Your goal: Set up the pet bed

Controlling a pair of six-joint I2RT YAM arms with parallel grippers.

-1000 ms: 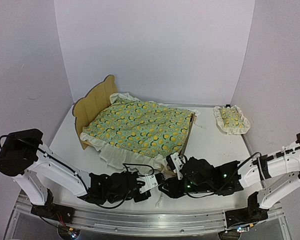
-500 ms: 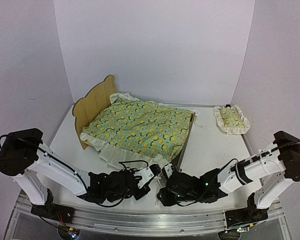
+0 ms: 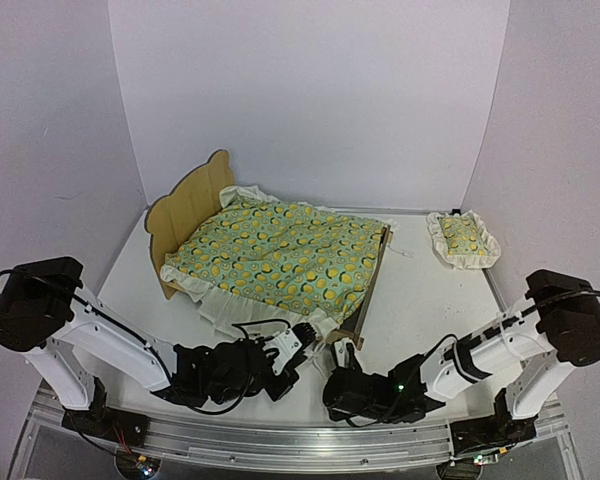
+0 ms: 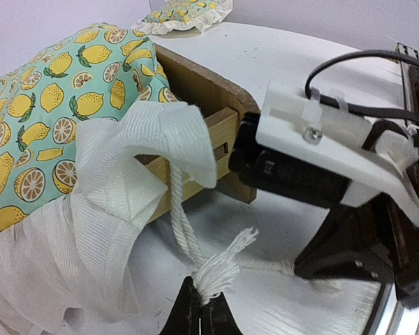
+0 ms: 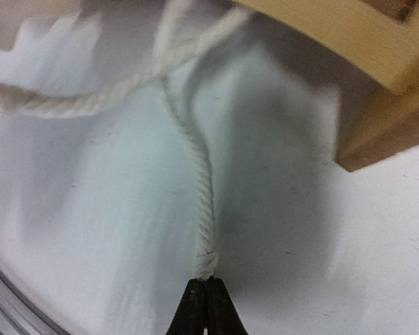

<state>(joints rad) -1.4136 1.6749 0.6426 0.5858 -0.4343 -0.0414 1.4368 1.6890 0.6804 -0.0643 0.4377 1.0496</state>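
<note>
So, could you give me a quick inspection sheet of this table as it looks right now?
Surface: white table.
Job's things: pet bed stands at the left, with a lemon-print blanket spread over it.
Clutter: small matching pillow lies apart at the far right.
Grippers: left fingers and right fingers are each shut on white cord by the bed's foot corner.
Cables: black cable loops by the left arm's wrist.
Surroundings: plain white walls.

We look down from high behind the near edge over the whole counter [image 3: 430, 290], while our two wrist cameras sit low and very close, facing the bed [image 4: 195, 87] corner and the cord [image 5: 206, 202] that both share.
</note>
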